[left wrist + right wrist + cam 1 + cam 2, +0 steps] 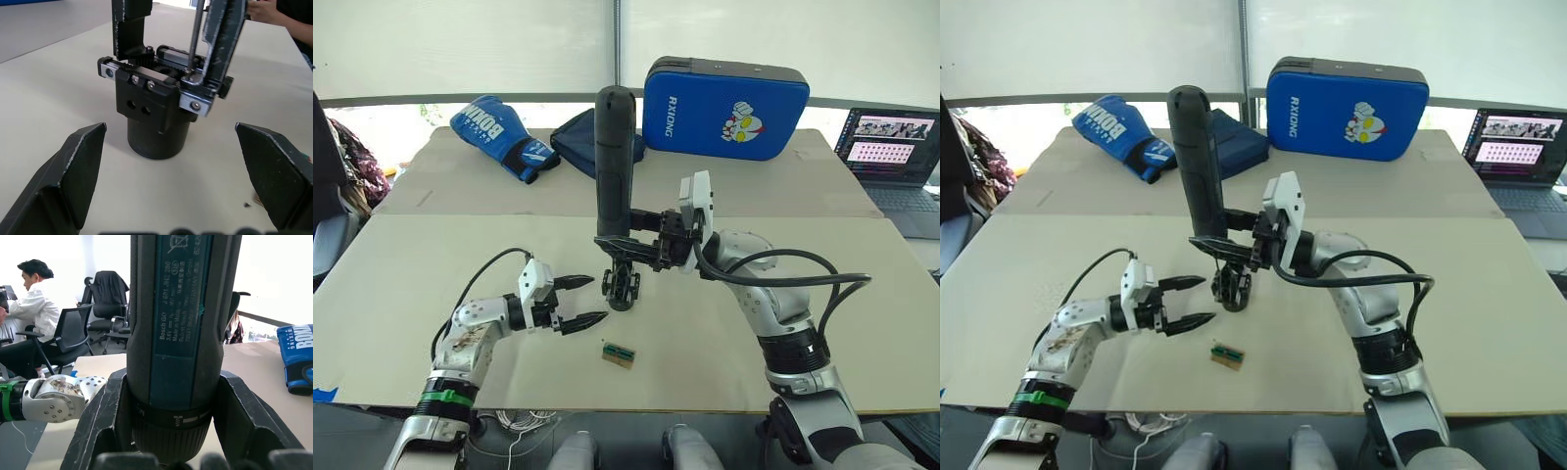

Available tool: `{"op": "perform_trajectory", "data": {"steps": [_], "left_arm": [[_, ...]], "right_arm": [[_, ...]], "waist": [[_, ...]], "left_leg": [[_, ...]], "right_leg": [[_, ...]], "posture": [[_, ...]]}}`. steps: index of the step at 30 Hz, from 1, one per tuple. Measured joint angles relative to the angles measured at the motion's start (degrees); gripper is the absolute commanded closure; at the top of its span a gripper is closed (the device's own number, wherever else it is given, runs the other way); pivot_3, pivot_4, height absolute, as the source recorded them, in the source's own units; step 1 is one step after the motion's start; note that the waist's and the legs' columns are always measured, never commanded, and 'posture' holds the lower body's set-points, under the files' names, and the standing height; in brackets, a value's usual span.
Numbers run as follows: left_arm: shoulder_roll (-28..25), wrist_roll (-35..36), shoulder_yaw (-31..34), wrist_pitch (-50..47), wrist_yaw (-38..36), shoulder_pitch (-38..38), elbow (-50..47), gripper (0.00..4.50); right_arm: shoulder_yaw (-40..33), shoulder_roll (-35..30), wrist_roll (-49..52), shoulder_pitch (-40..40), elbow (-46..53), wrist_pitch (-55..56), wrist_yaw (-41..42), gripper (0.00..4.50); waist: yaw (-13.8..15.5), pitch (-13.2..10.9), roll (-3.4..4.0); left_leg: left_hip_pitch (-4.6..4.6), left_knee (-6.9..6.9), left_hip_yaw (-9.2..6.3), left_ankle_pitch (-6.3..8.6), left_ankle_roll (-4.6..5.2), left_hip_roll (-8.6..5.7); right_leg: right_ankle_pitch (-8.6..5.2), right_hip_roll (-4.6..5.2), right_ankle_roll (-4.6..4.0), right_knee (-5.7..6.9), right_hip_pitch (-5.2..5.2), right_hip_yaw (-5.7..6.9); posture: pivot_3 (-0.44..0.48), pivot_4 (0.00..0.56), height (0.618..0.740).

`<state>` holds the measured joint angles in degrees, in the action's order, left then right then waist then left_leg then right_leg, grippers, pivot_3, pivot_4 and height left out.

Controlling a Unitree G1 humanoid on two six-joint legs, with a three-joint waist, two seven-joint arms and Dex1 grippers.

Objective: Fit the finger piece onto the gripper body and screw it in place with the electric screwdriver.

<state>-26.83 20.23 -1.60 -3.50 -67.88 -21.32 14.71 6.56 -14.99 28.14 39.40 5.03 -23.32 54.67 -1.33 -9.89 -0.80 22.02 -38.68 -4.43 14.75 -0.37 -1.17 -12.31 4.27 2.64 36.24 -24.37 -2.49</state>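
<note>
Now: gripper body [155, 115] black, silver screws, upright | right gripper [628, 245] clamps electric screwdriver [615, 162] | left gripper [584, 300] spread | small green-topped block [620, 354] nearby.

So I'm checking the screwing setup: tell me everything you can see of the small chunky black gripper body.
The small chunky black gripper body stands upright on the beige table on a round base, with a squarer block and silvery screws above. Two black finger pieces rise from its top rail. The thin metal bit of the black electric screwdriver, clamped in the right gripper, meets its top. The left gripper waits open beside it.
</note>
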Motion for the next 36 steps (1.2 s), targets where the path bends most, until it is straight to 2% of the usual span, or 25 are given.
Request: {"op": "perform_trajectory", "data": {"steps": [9, 27, 36], "left_arm": [[3.4, -3.5, -2.6, 2.4, 1.7, -5.0, 6.7, 0.00], [6.8, -7.1, -4.5, 7.4, 2.0, -9.0, 16.7, 0.00], [8.0, -7.4, -4.5, 8.3, 1.4, -9.6, 17.8, 0.00]], "right_arm": [[0.0, 0.0, 0.0, 0.0, 0.0, 0.0, 0.2, 2.58], [0.0, -0.2, -0.1, 0.1, 0.0, 0.0, 0.1, 2.58], [0.0, -0.1, -0.1, 0.1, 0.0, 0.0, 0.1, 2.58]], "waist": [[-0.1, 0.0, 0.00], [0.0, 0.0, -0.01], [0.0, 0.0, -0.01]], "left_leg": [[0.01, 0.00, 0.00, 0.00, 0.00, 0.00], [0.01, -0.01, -0.01, 0.00, 0.00, -0.03], [0.01, -0.02, -0.01, 0.00, 0.00, -0.04]], "right_leg": [[0.00, -0.01, 0.00, 0.00, -0.01, 0.01], [0.00, 0.01, 0.01, 0.02, 0.00, 0.01], [0.01, 0.02, 0.02, 0.01, 0.00, 0.00]], "posture": [[0.000, 0.150, 0.740], [0.000, 0.150, 0.740], [0.000, 0.150, 0.740]]}}
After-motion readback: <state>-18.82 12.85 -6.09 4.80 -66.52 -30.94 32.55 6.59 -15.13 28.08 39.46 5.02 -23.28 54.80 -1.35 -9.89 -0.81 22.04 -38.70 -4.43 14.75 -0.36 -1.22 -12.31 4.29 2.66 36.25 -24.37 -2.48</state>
